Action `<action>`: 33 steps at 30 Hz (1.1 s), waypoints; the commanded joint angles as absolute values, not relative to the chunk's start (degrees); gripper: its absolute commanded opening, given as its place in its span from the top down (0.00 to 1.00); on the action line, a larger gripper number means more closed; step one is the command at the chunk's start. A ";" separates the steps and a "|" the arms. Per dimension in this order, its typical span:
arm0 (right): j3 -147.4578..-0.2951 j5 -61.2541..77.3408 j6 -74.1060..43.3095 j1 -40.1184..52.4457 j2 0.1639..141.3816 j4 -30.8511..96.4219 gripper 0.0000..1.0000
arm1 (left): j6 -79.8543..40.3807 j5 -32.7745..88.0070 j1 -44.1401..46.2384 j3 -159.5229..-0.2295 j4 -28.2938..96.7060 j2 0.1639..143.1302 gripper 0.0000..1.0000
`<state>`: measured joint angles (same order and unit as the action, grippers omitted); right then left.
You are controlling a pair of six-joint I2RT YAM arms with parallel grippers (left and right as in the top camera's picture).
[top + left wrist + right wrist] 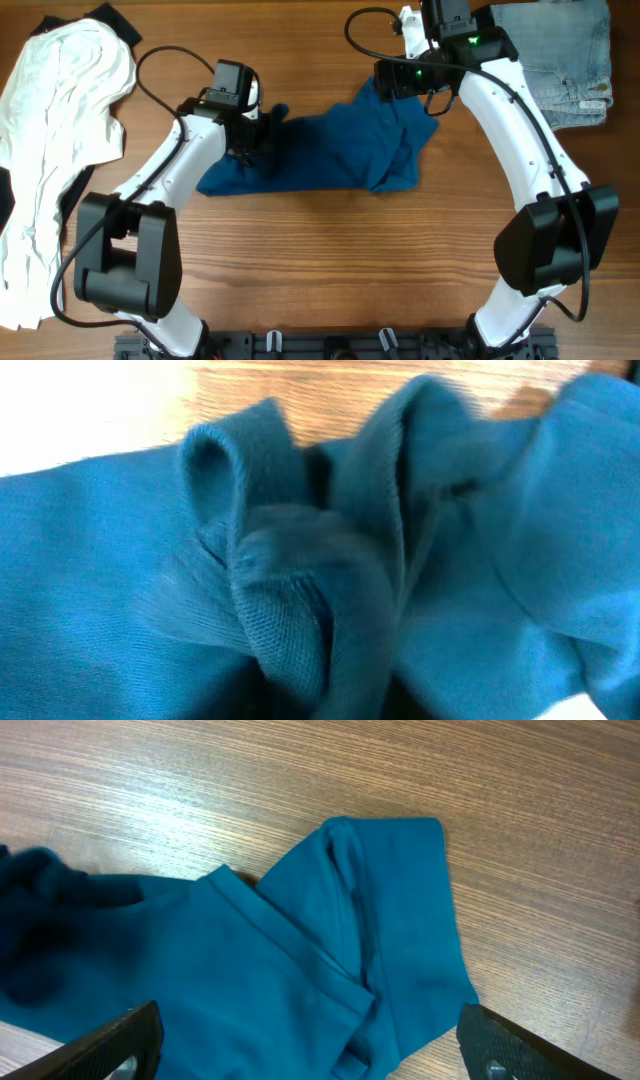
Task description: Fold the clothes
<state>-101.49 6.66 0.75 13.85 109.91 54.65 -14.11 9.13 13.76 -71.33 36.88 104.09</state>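
1. the blue shirt (320, 150) lies rumpled in the middle of the table (320, 270), its long axis running left to right between my two arms.
2. my left jaws sit at the shirt's left end, pressed into a bunched ridge of cloth (300, 590). they are nearly closed around the cloth.
3. my right jaws hang over the shirt's far right corner, wide apart and holding nothing. a flap like a sleeve (400, 920) lies flat on the wood just below, between them.
4. my right arm is the nearer one to that flap, so i judge the next move is straight down onto its edge, while the left end is held or let go so the cloth can spread along its length.
5. open wood shows on the near side of the shirt, enough room to lay it flat. the white garment (60, 130) at the far left and the jeans (565, 70) in the back right corner don't touch it.
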 commanded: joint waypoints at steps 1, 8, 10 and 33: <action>-100.88 7.33 1.37 13.91 110.91 54.13 0.05 | -15.53 12.56 15.03 -72.44 37.06 104.25 0.00; -100.88 7.31 -0.51 13.23 110.98 54.46 0.04 | -15.90 13.91 14.83 -72.44 43.11 101.60 0.00; -100.86 7.33 -1.98 11.99 111.37 54.46 0.05 | -15.92 14.83 15.18 -72.44 43.59 101.47 0.00; -100.86 11.11 2.68 5.28 117.34 57.54 0.02 | -17.47 12.47 25.30 -77.82 34.79 103.15 0.00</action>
<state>-101.49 7.64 -0.69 6.70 113.14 56.05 -16.88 13.13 25.65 -73.65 34.13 108.81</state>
